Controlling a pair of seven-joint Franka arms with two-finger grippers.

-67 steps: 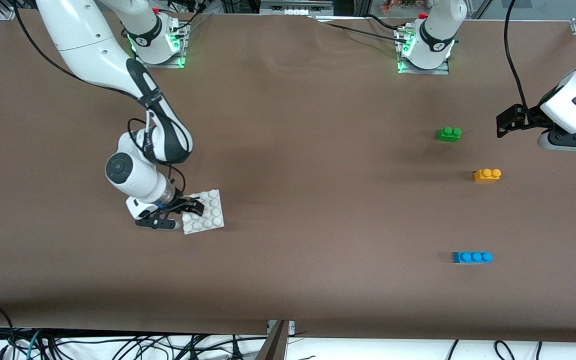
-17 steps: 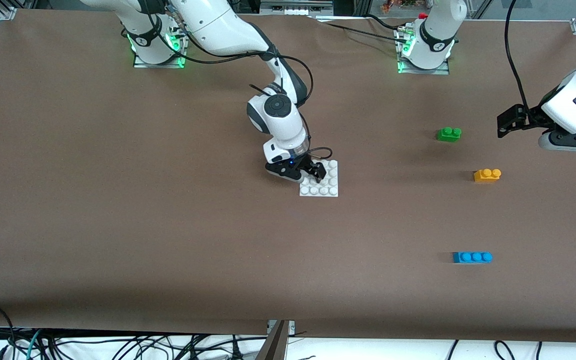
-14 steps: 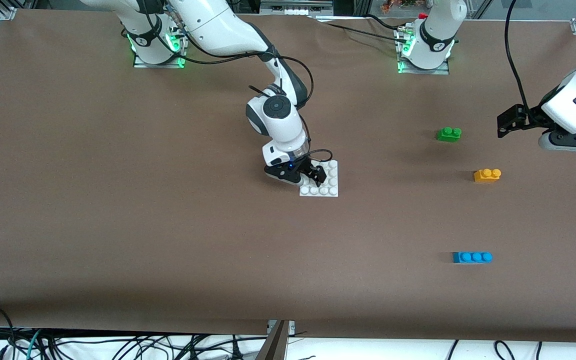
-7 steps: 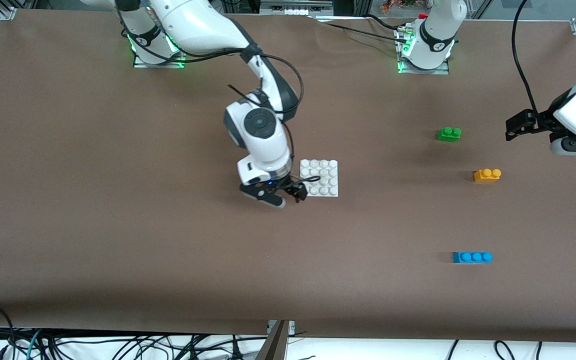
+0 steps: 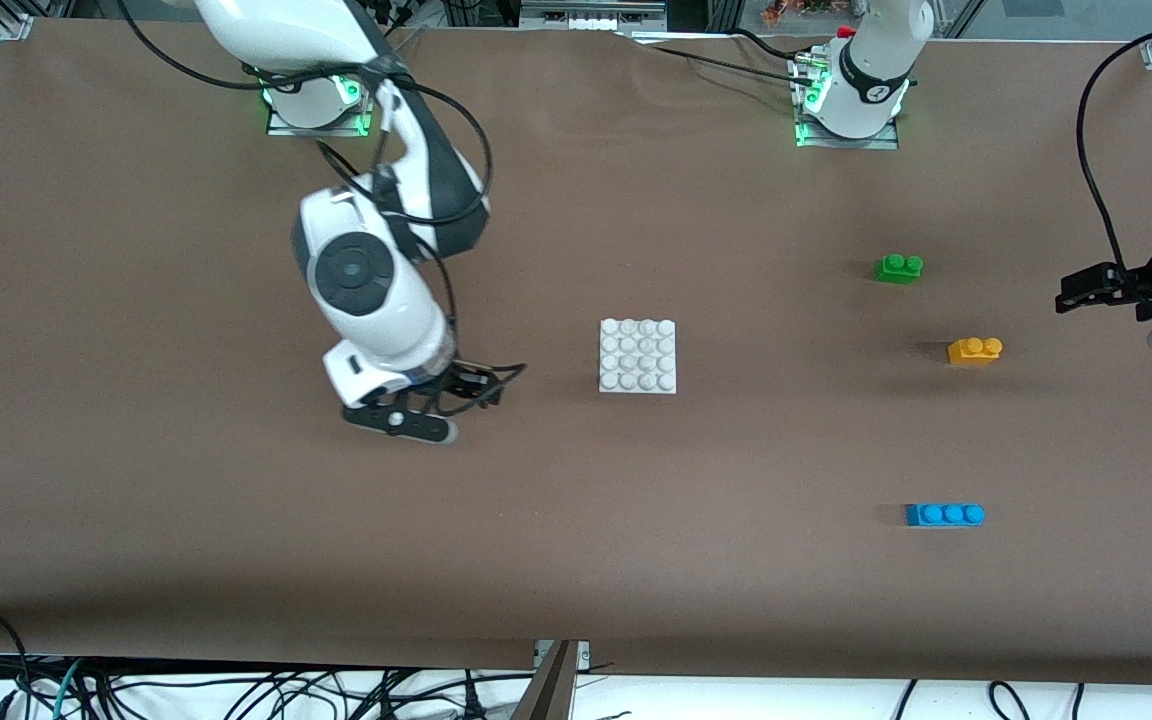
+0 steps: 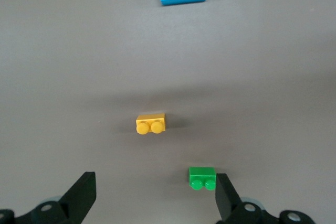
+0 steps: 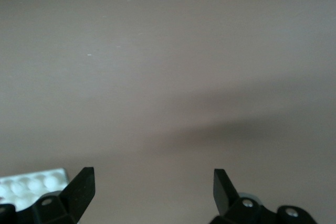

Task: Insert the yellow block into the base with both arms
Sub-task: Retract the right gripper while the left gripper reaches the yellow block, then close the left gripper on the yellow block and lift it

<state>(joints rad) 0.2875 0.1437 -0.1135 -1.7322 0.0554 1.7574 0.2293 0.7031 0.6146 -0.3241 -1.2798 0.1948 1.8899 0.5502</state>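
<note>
Base [image 5: 638,356] sits mid-table, free of both arms. Right gripper [image 5: 466,392] released, empty, over bare table beside it. Left gripper [image 6: 155,203] spread wide, high over the table's edge near the yellow block [image 5: 974,350]. Next pick — descend straddling the block's short sides, clear of the green brick [image 6: 202,178].

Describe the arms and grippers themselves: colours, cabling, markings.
Both arms are glossy white with black joint sections. The right arm has a round black cap on its wrist housing and loose black cables looping along it. Each base glows green, with a red button on top. The right gripper and left gripper are black, with flat wedge-tipped fingers.
</note>
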